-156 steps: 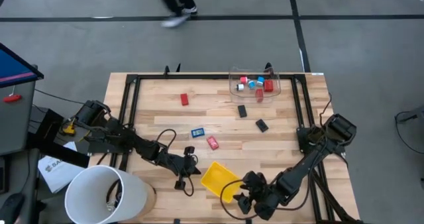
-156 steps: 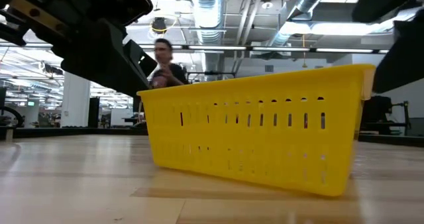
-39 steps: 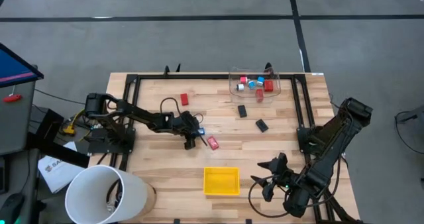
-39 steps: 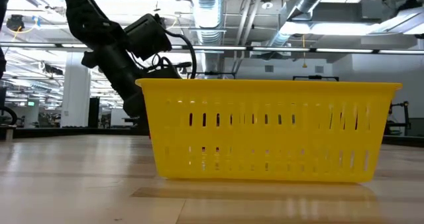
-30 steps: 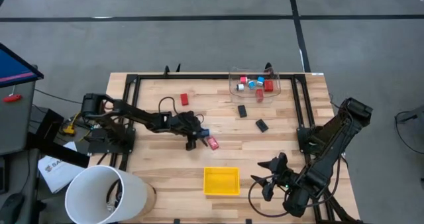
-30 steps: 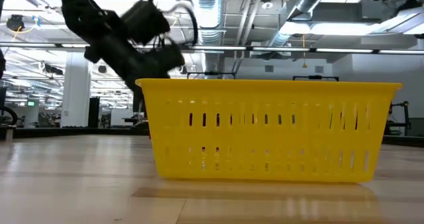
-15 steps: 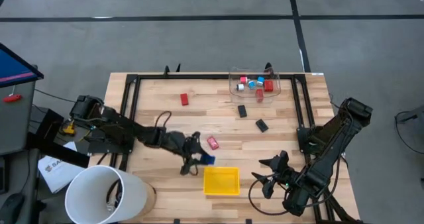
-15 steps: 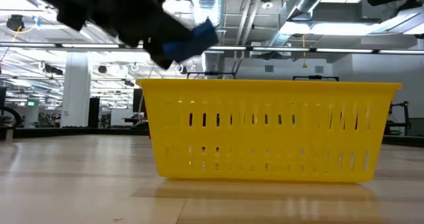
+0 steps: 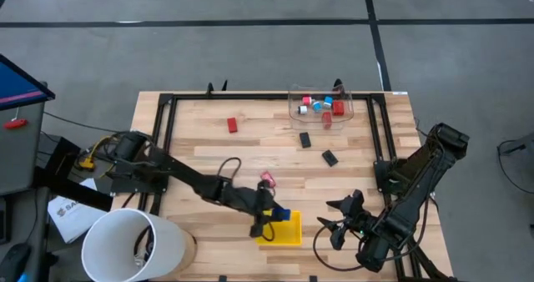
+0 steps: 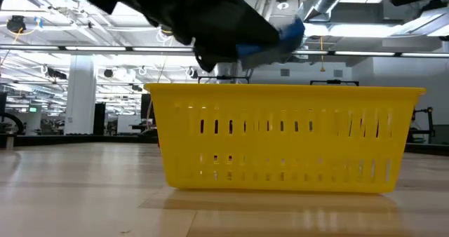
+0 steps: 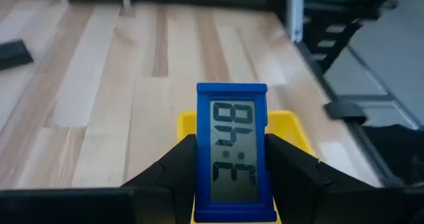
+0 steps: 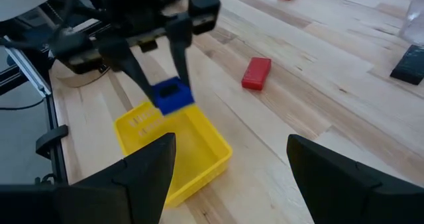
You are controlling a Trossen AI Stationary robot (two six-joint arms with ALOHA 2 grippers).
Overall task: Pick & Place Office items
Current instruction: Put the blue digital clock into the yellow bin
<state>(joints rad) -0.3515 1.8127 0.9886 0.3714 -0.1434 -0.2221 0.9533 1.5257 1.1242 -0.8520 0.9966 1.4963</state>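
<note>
My left gripper hangs over the rectangular yellow tray near the table's near edge, shut on a blue-and-white piece with a digit display. The low view shows that blue piece above the tray's rim. My right gripper waits open to the tray's right, touching nothing. One red piece lies flat on the wood just beyond the tray. Another red piece and two black pieces lie farther off. My left gripper pinches the blue piece between its two fingers, one on each long side edge, at the end nearer the wrist. The fingers come in at a slant, pointing more forward than down. The piece is lifted clear over the tray's middle.
A clear plastic box with several small red, blue and white pieces stands at the far right. A black frame borders the table. A white bucket stands off the near left corner. Bare wood lies between the tray and the far pieces.
My left gripper, shut on the blue piece at the table's middle, has lifted it clear of the wood. It has carried the piece toward the near edge and to the right, ending above the yellow tray. The red piece beside it stayed put.
</note>
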